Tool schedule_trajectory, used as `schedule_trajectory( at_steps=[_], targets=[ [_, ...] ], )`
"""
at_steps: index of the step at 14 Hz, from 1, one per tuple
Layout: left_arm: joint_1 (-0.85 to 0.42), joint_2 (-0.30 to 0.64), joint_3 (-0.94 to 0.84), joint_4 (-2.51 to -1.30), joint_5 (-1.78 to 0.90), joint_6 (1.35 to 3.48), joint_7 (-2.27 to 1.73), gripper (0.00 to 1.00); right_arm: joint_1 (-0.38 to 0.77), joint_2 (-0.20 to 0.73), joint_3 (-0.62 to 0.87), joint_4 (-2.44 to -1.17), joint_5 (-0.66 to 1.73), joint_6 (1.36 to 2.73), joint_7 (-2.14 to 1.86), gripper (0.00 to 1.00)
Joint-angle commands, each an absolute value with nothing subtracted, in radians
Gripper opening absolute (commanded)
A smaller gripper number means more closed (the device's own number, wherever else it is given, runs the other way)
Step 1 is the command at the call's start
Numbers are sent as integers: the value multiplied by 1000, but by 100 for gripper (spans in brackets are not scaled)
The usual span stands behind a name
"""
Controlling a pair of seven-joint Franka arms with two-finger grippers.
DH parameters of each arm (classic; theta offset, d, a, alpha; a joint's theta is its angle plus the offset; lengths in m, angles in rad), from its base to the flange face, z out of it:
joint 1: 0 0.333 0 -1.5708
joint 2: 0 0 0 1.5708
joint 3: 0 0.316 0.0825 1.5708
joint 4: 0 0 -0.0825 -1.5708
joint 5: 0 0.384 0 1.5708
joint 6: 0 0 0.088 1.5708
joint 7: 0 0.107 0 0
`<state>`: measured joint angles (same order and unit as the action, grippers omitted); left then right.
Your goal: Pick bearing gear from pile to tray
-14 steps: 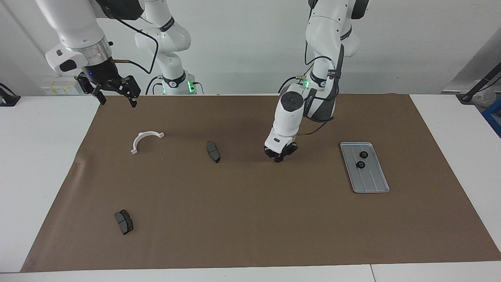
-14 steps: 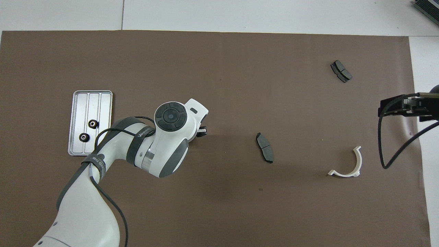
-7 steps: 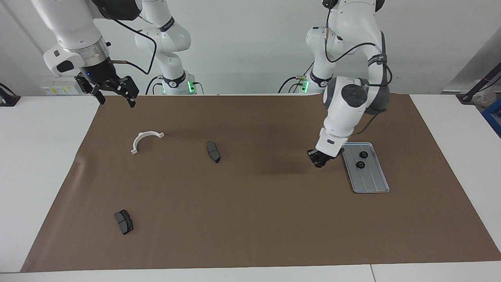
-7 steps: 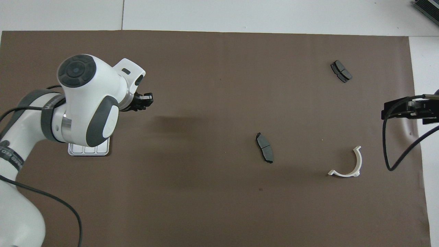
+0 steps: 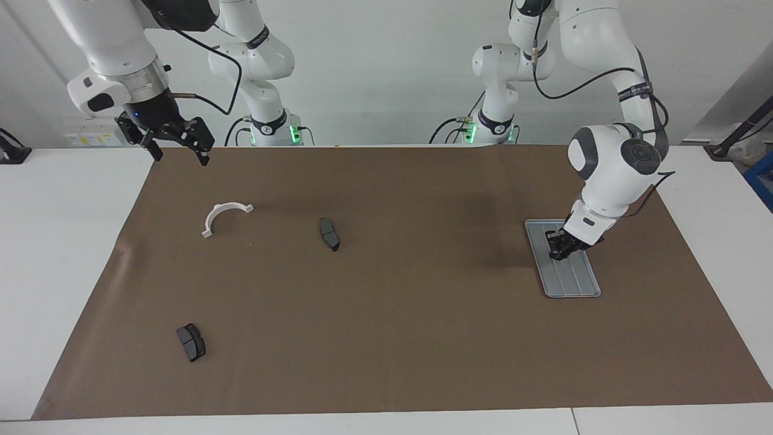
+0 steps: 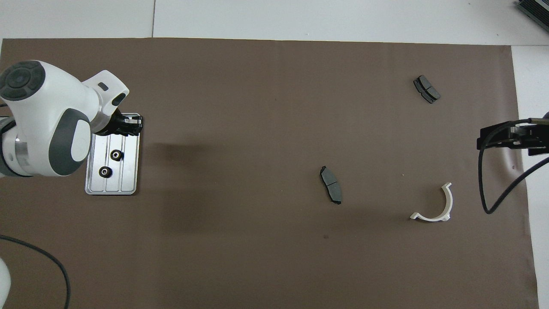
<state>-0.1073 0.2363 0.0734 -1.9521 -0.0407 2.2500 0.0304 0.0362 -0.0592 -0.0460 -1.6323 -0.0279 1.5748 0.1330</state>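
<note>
Moved since a second ago: left gripper (image 5: 564, 251), from over bare mat near the table's middle to over the tray (image 5: 578, 284); everything else is unchanged in place.

Item 1, left gripper: over the tray's end farther from the robots in the overhead view (image 6: 131, 124); whether its fingers are apart, together or holding a gear cannot be told.

Item 2, right gripper (image 5: 178, 148): waits raised over the mat's (image 5: 386, 338) edge at the right arm's end, fingers apart, nothing between them. In the overhead view only its dark tip (image 6: 510, 136) enters at the edge.

Item 3, tray (image 6: 128, 186): silver, ridged, at the left arm's end of the mat. Contents: two black gears, one (image 6: 116, 155) farther from the robots than the other (image 6: 104, 172), close together. The facing view hides both under the gripper; only the overhead view shows them.

Item 4, remaining parts, well apart from the tray and from each other:
- grey pad (image 5: 329, 234) near mid-mat;
- white half-ring (image 5: 224, 217) toward the right arm's end, nearer the robots;
- second pad (image 5: 191, 342) at the same end, farther from the robots.

Nothing lies between gripper and tray.
</note>
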Motion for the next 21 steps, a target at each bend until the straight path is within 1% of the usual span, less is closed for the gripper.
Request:
schedule_trajectory(
  at_steps=[1, 2, 3, 4, 5, 6, 7, 8, 9, 10, 13, 16, 19, 21],
  targets=[
    [-98, 186, 61, -2083, -29, 2393, 37, 21, 28, -86, -43, -1661, -11, 1582, 144, 100],
    [-100, 187, 61, -2086, -29, 2396, 37, 23, 29, -86, -43, -1661, -11, 1577, 140, 100],
    [-103, 187, 61, -2086, -29, 2396, 34, 28, 31, -83, -43, -1652, -12, 1563, 138, 100],
    [-104, 187, 61, -2086, -29, 2395, 34, 42, 31, -75, -43, -1640, -12, 1545, 137, 100],
    [-106, 187, 61, -2085, -29, 2393, 34, 61, 29, -75, -43, -1638, -11, 1540, 137, 100],
    [-107, 189, 61, -2076, -29, 2385, 34, 77, 28, -78, -43, -1649, -11, 1539, 137, 100],
    [-110, 190, 61, -2068, -29, 2381, 34, 83, 29, -83, -43, -1655, -11, 1537, 137, 100],
    [-110, 190, 61, -2053, -29, 2372, 32, 87, 34, -83, -43, -1657, -15, 1537, 138, 100],
    [-110, 189, 61, -2031, -29, 2338, 32, 89, 37, -83, -41, -1654, -27, 1539, 135, 100],
    [-110, 189, 61, -1985, -29, 2277, 32, 89, 37, -83, -41, -1655, -29, 1543, 137, 100],
    [-107, 192, 61, -1766, -32, 1969, 31, 89, 40, -83, -41, -1658, -28, 1549, 138, 100],
    [-100, 212, 61, -1539, -34, 1682, 31, 92, 34, -84, -41, -1658, -26, 1548, 137, 100],
    [-98, 215, 66, -1399, -34, 1485, 31, 97, 32, -84, -40, -1658, -21, 1548, 141, 100],
    [-98, 213, 71, -1352, -34, 1425, 31, 100, 31, -84, -40, -1660, -18, 1548, 143, 100]
  ],
)
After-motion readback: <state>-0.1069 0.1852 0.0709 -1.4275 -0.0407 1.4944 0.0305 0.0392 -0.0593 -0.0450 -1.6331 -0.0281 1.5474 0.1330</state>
